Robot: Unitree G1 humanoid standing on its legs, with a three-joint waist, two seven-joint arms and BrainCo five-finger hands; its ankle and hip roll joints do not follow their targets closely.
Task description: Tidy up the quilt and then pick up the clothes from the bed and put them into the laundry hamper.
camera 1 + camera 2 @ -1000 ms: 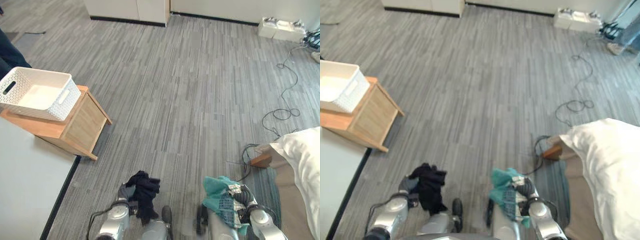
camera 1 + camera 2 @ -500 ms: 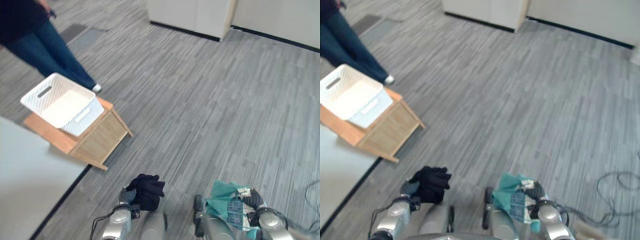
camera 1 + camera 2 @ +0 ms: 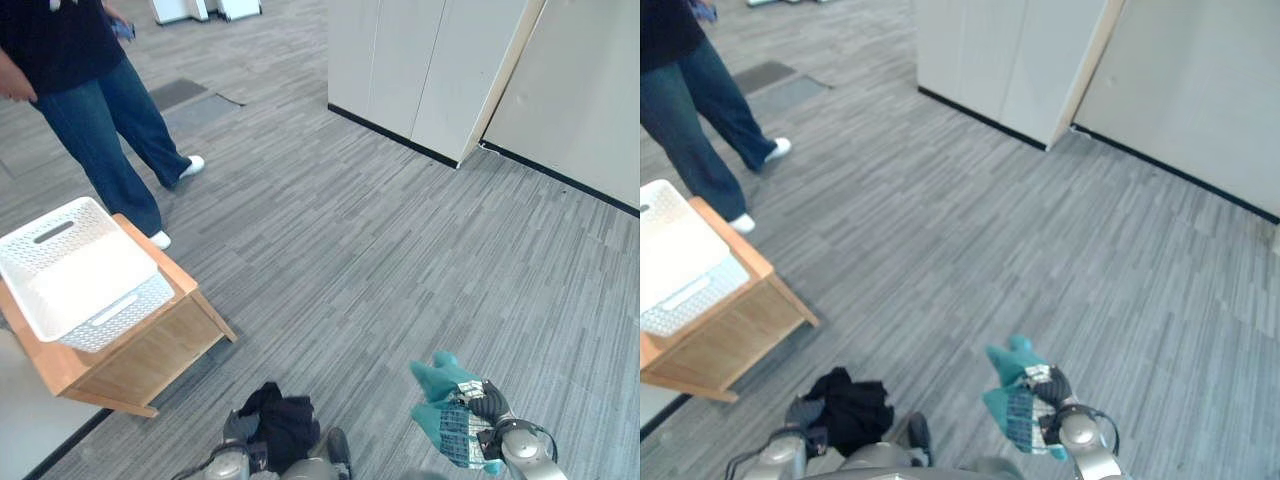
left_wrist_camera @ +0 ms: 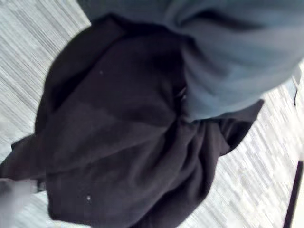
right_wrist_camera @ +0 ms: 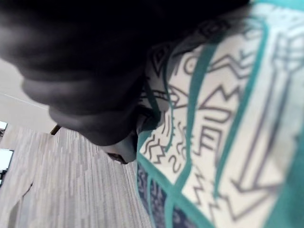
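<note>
Here, floor (image 3: 420, 250): grey striped carpet running from the robot out to the far wall.
Cabinets (image 3: 425, 70): pale doors with a black skirting strip, standing along the far wall.
Person (image 3: 95, 100): standing at the far left in a dark top and blue jeans with white shoes, just behind the wooden stand.
Wooden stand (image 3: 150, 355): a low light-wood box at the left, on the carpet, carrying the hamper on its top.
Laundry hamper (image 3: 85, 275): white, perforated, with slot handles; it sits on the stand and looks empty inside.
Black garment (image 3: 280, 425): a dark bundle, bunched at the left hand and well apart from the hamper.
Teal garment (image 3: 450, 410): teal cloth with a patterned white and navy print, bunched at the right hand and lifted above the carpet.
Left hand (image 3: 238, 432): low in the head views, its fingers curled into the black garment.
Right hand (image 3: 490, 408): low at the right, dark fingers wrapped round the teal garment, pinching it in a bunch.
</note>
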